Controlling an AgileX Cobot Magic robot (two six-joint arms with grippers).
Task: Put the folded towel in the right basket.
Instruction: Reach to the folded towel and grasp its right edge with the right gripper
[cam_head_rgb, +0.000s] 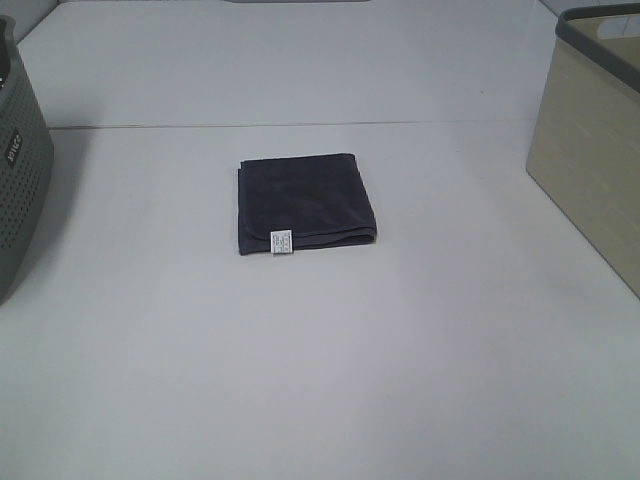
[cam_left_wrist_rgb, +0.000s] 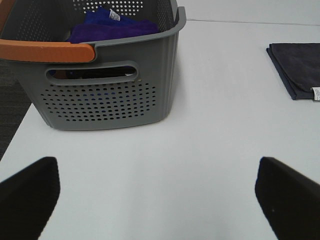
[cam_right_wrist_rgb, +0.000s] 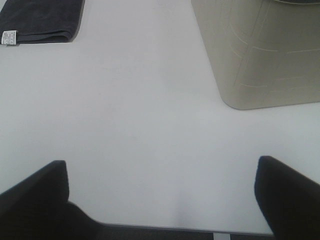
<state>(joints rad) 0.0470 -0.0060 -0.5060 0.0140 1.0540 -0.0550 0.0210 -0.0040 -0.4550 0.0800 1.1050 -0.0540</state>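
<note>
A dark grey folded towel (cam_head_rgb: 303, 202) with a small white label lies flat in the middle of the white table. It also shows in the left wrist view (cam_left_wrist_rgb: 297, 70) and in the right wrist view (cam_right_wrist_rgb: 41, 19). The beige right basket (cam_head_rgb: 592, 140) stands at the table's right edge, and shows in the right wrist view (cam_right_wrist_rgb: 260, 50). My left gripper (cam_left_wrist_rgb: 157, 200) is open and empty above the table near the grey basket. My right gripper (cam_right_wrist_rgb: 160, 197) is open and empty near the table's front edge. Neither gripper shows in the exterior view.
A grey perforated basket (cam_head_rgb: 20, 160) with an orange handle stands at the left edge; in the left wrist view (cam_left_wrist_rgb: 107, 75) it holds blue and purple cloths (cam_left_wrist_rgb: 112, 27). The table's front edge shows in the right wrist view (cam_right_wrist_rgb: 160, 229).
</note>
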